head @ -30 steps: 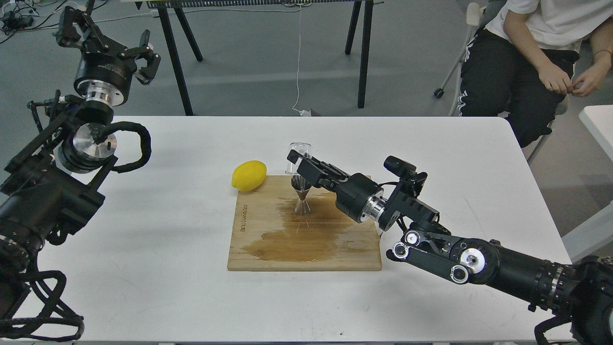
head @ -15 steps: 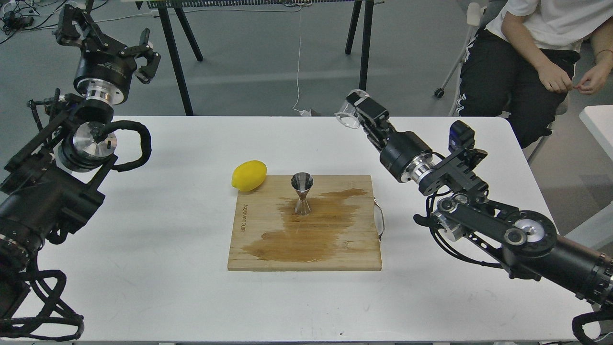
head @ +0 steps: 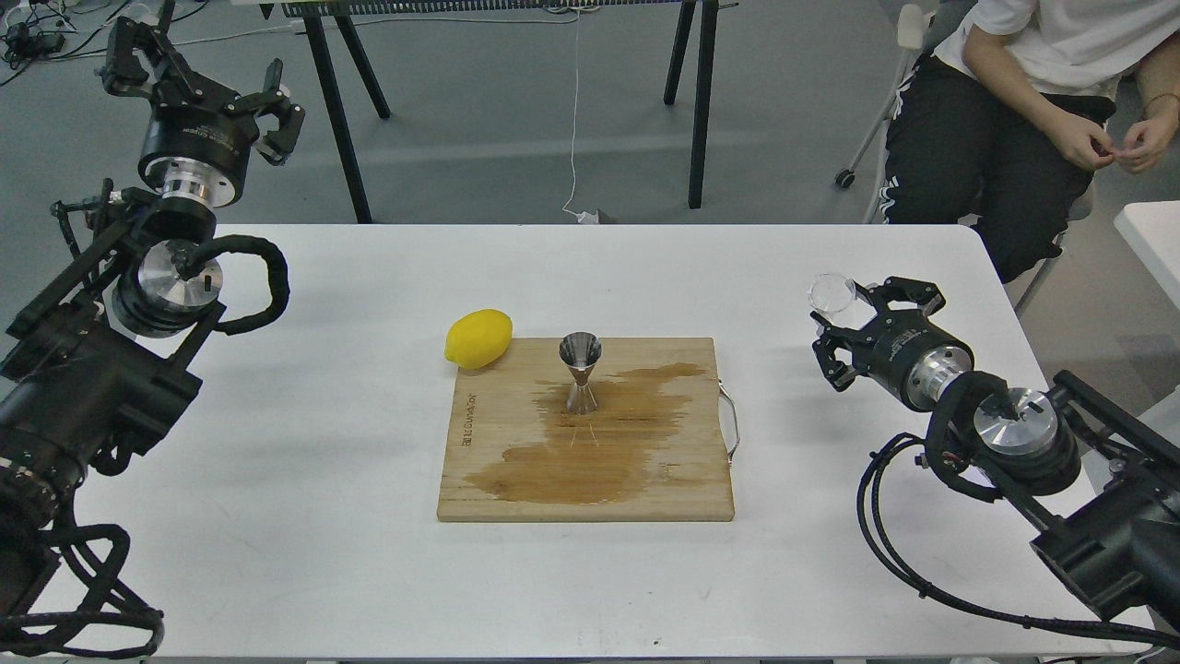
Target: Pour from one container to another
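The steel jigger [head: 581, 371] stands upright in the middle of the wooden cutting board [head: 498, 480], on a wide wet stain. The clear glass cup [head: 831, 295] is far to the right of the board. My right gripper [head: 843, 320] is just to the right of the cup, low over the white table. Whether a fingertip still touches the glass I cannot tell. My left gripper [head: 201, 83] is open and holds nothing, raised high beyond the table's far left corner.
A yellow lemon [head: 478, 338] lies at the board's far left corner. The board has a metal handle [head: 733, 424] on its right side. A seated person [head: 1032, 111] is behind the table's far right corner. Black table legs [head: 701, 101] stand behind.
My right arm carried the cup from over the jigger up and to the right, then slightly down over the table's right side. Whether a fingertip still touches the glass I cannot tell. The left arm barely moved.
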Available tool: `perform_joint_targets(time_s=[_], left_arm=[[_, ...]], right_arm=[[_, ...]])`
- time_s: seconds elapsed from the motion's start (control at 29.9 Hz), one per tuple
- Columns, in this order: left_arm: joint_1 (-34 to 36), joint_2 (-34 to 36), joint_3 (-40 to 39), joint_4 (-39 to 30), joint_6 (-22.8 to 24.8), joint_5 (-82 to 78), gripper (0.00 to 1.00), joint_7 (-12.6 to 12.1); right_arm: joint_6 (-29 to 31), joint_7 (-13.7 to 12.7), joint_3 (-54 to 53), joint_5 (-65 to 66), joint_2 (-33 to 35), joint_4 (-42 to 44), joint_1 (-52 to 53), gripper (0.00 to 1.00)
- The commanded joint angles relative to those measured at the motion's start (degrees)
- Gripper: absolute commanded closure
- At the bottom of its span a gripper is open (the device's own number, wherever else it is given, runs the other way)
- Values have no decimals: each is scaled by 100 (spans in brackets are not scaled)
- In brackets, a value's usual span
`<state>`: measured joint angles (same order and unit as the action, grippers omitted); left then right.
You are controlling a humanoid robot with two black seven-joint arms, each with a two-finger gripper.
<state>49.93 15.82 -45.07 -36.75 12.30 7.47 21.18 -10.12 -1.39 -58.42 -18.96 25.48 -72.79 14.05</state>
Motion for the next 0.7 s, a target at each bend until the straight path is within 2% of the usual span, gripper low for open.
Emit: perform_joint_targets(time_s=[0.0, 0.2, 0.37, 0.57, 0.67], left_arm=[[-1, 0, 16, 1, 0, 0, 0, -9], [-10, -35, 16, 1, 0, 0, 0, -9], [-27, -18, 16, 1, 0, 0, 0, -9], [-36, -26, 16, 1, 0, -9, 0, 0], [-36, -35, 16, 1, 0, 0, 0, 0]], right_arm=[[186, -10, -230, -415, -244, 150, -323, 63], [177, -46, -873, -547, -1088, 686, -614, 63], [195, -151, -934, -556, -1212, 1205, -623, 61], [186, -221, -1014, -556, -1212, 1206, -632, 57], [186, -221, -1022, -556, -1203, 1188, -632, 52]])
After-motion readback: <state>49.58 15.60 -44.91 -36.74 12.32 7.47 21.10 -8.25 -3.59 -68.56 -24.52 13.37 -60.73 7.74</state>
